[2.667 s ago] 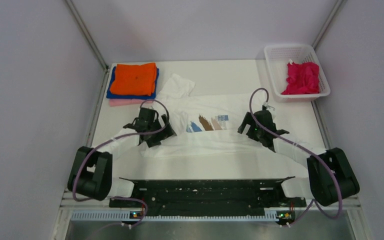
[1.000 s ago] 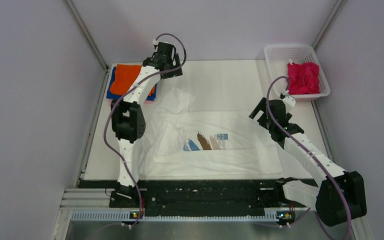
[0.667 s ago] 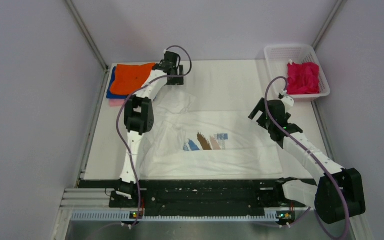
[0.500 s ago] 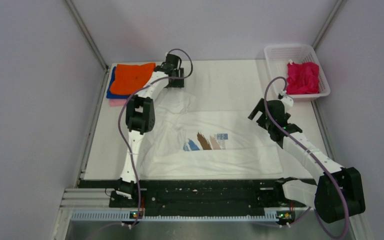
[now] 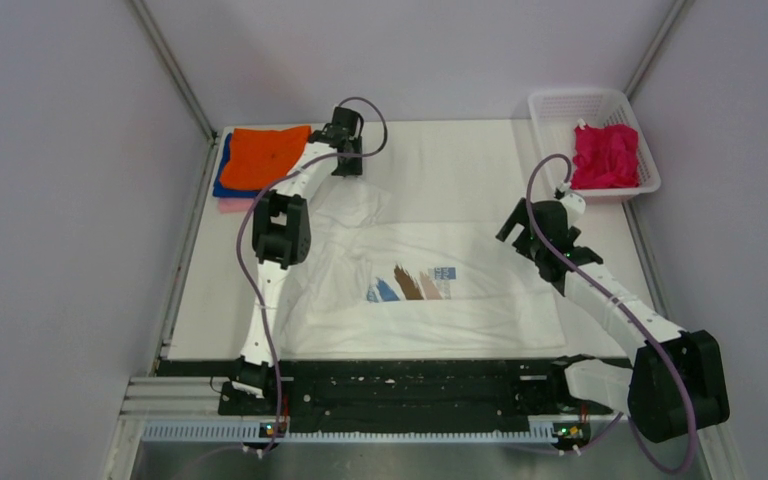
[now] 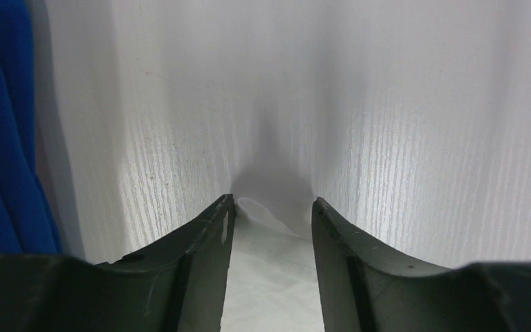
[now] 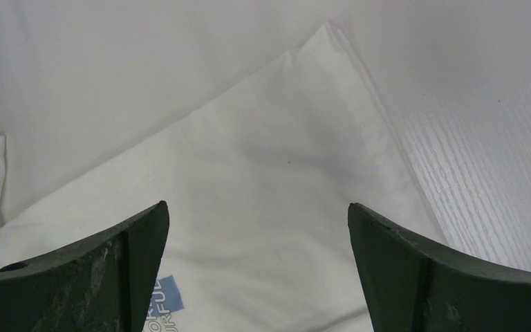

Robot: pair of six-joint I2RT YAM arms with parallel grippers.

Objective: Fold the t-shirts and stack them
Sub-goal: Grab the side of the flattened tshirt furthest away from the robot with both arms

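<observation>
The white t-shirt [image 5: 430, 305] with its brush-stroke print [image 5: 410, 283] lies spread mid-table. My left gripper [image 5: 348, 170] is stretched to the far side, at the tip of the shirt's crumpled sleeve [image 5: 357, 195]. In the left wrist view, white cloth [image 6: 269, 277] lies between the half-narrowed jaws of the left gripper [image 6: 274, 202], which are still apart. My right gripper [image 5: 516, 222] hovers wide open over the shirt's right corner [image 7: 328, 28]. The cloth [image 7: 269, 159] under the right gripper [image 7: 257, 205] is untouched.
A folded stack sits at the far left, with an orange t-shirt [image 5: 265, 155] on a blue one [image 5: 222, 182] [image 6: 0, 138] and a pink one [image 5: 232, 205]. A magenta t-shirt [image 5: 605, 155] lies in the white mesh basket [image 5: 558, 100] at the far right. Grey walls enclose the table.
The left arm left the shirt's middle and reached to the far sleeve. It lowered slightly, and its jaws narrowed around the cloth tip. The right gripper lifted, and is still moving slowly.
</observation>
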